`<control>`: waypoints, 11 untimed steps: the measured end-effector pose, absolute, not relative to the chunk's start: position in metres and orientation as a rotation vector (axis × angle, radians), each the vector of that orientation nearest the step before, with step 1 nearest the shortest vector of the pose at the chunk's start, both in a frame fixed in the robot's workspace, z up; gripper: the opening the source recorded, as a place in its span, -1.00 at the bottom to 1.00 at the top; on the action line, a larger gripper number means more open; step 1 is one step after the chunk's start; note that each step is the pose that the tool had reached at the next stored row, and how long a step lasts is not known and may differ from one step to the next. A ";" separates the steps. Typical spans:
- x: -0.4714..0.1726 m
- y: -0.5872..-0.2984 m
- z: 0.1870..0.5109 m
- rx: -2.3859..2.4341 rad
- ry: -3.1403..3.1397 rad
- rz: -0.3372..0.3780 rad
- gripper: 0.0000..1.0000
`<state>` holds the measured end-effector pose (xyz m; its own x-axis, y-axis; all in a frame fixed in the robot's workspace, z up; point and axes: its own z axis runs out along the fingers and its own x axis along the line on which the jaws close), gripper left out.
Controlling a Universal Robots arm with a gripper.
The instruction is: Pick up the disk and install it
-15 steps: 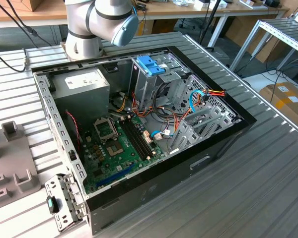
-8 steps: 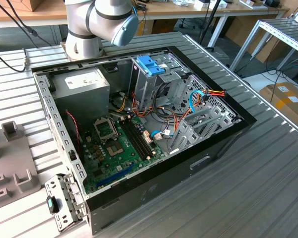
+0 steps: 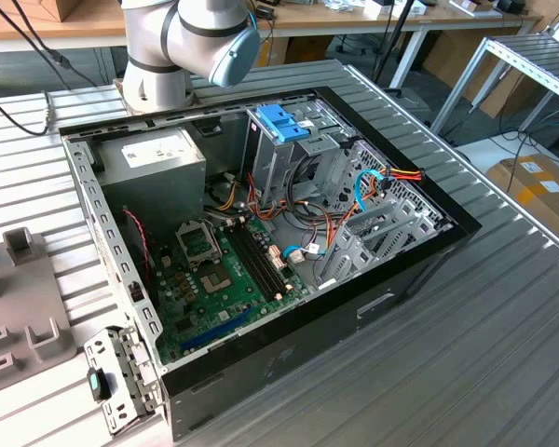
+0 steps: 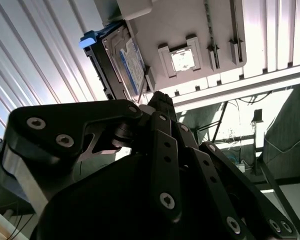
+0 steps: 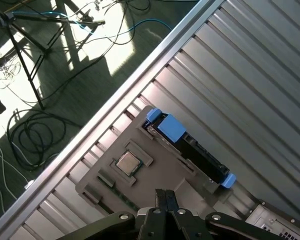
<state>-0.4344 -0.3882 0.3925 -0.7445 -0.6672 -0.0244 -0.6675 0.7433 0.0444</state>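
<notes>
One dark grey-black rectangular hard disk in a bright blue plastic carrier (image 5: pixel 192 148) (image 4: pixel 122 62) is being counted in both wrist views, along with one flat grey plastic fixture tray (image 5: pixel 165 172) and one square silver processor chip (image 5: pixel 127 163). In the exterior view, one open black metal computer case (image 3: pixel 354 312) is being counted on the ribbed metal desk (image 3: pixel 466 354), and inside it one green motherboard (image 3: pixel 219 284), one boxy grey power supply (image 3: pixel 154 158) and one blue plastic handle (image 3: pixel 281 123).

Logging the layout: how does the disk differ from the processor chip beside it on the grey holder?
The disk stands on edge in its slot; the processor chip lies flat in its recess. The disk is long, dark, blue-framed; the chip small, square, metallic. Both sit on the grey holder.
</notes>
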 end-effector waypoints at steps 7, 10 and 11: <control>-0.434 -0.388 0.392 -1.171 2.908 0.079 -0.79; -0.434 -0.388 0.392 -1.188 2.901 0.079 -0.79; -0.434 -0.388 0.392 -1.195 2.898 0.079 -0.79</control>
<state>-0.4344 -0.3882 0.3925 -0.7097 -0.7041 -0.0244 -0.7044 0.7084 0.0443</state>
